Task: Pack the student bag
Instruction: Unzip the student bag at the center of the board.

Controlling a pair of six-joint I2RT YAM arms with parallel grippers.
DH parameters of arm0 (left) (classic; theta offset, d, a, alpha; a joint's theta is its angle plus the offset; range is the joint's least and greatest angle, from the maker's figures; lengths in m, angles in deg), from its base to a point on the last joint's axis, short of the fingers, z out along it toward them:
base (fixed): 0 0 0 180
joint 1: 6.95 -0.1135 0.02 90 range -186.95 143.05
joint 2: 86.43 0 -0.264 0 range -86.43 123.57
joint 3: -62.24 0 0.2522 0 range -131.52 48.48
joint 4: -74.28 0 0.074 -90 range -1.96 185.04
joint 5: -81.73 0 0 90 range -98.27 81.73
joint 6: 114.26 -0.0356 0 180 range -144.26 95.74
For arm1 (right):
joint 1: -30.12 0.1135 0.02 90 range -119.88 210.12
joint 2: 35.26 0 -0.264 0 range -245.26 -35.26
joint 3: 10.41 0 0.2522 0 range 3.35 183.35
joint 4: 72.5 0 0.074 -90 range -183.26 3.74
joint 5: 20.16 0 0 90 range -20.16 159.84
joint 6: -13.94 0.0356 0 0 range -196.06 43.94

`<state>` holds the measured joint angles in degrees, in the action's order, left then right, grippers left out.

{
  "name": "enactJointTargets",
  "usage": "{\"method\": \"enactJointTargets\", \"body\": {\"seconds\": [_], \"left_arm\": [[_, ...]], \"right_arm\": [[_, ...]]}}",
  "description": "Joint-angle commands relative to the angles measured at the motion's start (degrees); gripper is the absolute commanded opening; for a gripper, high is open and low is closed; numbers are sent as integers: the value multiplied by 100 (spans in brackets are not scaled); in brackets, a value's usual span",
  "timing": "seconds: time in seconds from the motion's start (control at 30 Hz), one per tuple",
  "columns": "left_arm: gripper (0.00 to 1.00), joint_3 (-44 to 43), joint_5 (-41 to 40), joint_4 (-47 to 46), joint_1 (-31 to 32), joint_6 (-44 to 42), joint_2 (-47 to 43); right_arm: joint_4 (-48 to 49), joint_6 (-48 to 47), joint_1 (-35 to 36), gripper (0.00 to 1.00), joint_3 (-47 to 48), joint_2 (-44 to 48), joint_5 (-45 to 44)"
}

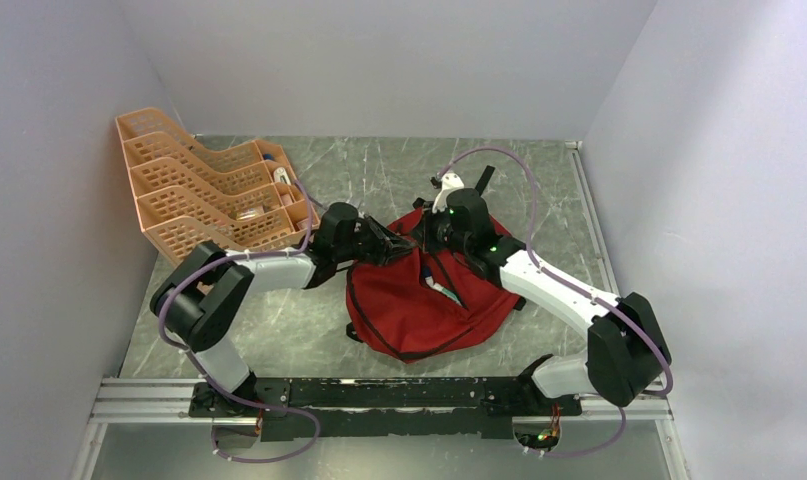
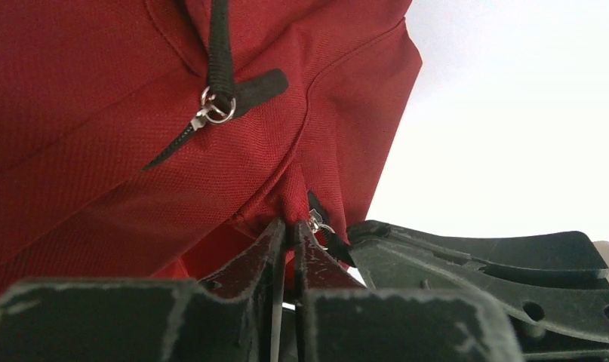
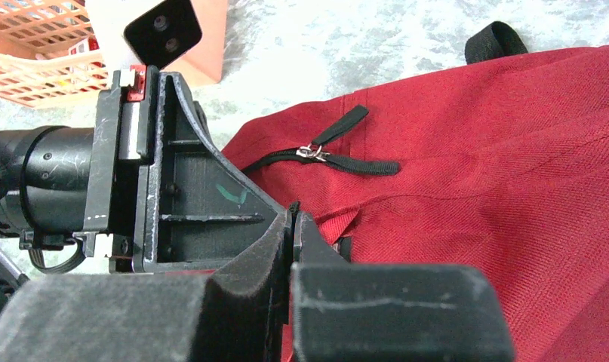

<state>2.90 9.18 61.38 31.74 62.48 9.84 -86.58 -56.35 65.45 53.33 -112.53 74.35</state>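
- A large, soft red fabric backpack [image 1: 419,310] lies in the middle of the grey marbled desk [image 1: 379,170], just beyond the arms' bases. Its far rim is bunched up where the two arms meet.
- An orange plastic lattice tray rack [image 1: 194,190] stands at the far left of the desk, near the backpack but apart from it.
- The left end effector [image 1: 397,246] reaches in from the left to the backpack's far rim. The top view hides its tips, but the left wrist view shows its jaws pinched together on a ridge of red cloth, beside a small silver zip slider [image 2: 320,226].
- The right end effector [image 1: 426,235] comes in from the right, and its tips sit just beside the left one's.
- The right wrist view shows its jaws fully closed with their tips against the red fabric. I cannot tell whether a fold is caught between them.
- The left wrist view shows a black zip pull on a silver ring [image 2: 216,111], hanging on the red panel above the pinch.
- The right wrist view shows a black webbing loop [image 3: 497,41] at the backpack's far edge.
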Motion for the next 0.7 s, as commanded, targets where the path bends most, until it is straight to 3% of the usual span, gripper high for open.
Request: {"method": "enactJointTargets", "body": {"seconds": [0.0,0.33,0.67], "left_arm": [[9,-235,390,-199,-96,-208,161],[5,-398,356,256,-658,-950,142],[5,-505,380,304,-1069,-1168,348]], "right_arm": [[130,-84,14,0,-95,147,120],[49,9,13,0,-484,361,-120],[-417,-9,9,0,-564,459,49]]}}
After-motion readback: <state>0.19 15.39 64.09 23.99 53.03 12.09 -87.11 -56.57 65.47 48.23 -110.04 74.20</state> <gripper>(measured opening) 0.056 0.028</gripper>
